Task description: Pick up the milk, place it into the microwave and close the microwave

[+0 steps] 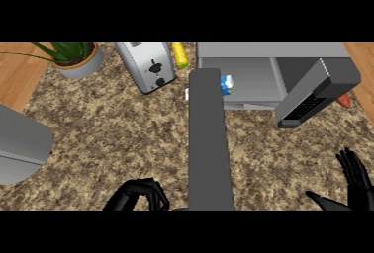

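From the head view, the microwave (pixel 248 74) stands at the far right of the speckled counter (pixel 110 133), its door (pixel 210 143) swung open toward the near edge. The milk (pixel 227 85) sits just inside the opening, partly hidden behind the door's far end. The left hand (pixel 140 195) is near, fingers curled, holding nothing. The right hand (pixel 353 180) rests at the near right, fingers spread upward. A toaster (pixel 150 66) and potted plant (pixel 76 59) stand far left.

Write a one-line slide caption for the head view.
Milk carton sits inside the open microwave; both hands low.
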You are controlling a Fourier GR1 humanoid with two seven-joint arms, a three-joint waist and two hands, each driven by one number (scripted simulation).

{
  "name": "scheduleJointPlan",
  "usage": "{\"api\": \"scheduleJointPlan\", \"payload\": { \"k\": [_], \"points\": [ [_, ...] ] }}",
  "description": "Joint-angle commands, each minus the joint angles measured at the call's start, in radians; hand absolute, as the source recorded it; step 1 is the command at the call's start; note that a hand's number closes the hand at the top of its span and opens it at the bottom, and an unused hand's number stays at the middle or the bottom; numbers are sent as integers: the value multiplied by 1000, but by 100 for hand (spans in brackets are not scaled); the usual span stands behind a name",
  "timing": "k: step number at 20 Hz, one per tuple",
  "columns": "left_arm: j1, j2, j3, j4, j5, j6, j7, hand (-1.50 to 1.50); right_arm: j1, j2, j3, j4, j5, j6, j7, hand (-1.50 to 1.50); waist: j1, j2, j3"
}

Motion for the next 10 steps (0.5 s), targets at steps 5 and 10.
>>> {"api": "scheduleJointPlan", "payload": {
  "k": [5,10],
  "points": [
    [-268,-24,-64,196,-71,85,79,150,37,-82,-27,8,-45,145,-67,-150,-9,2,1],
    [-321,-24,-165,362,-106,-34,158,150,70,-112,-15,-14,-56,190,-58,-150,-24,5,1]
  ]
}}
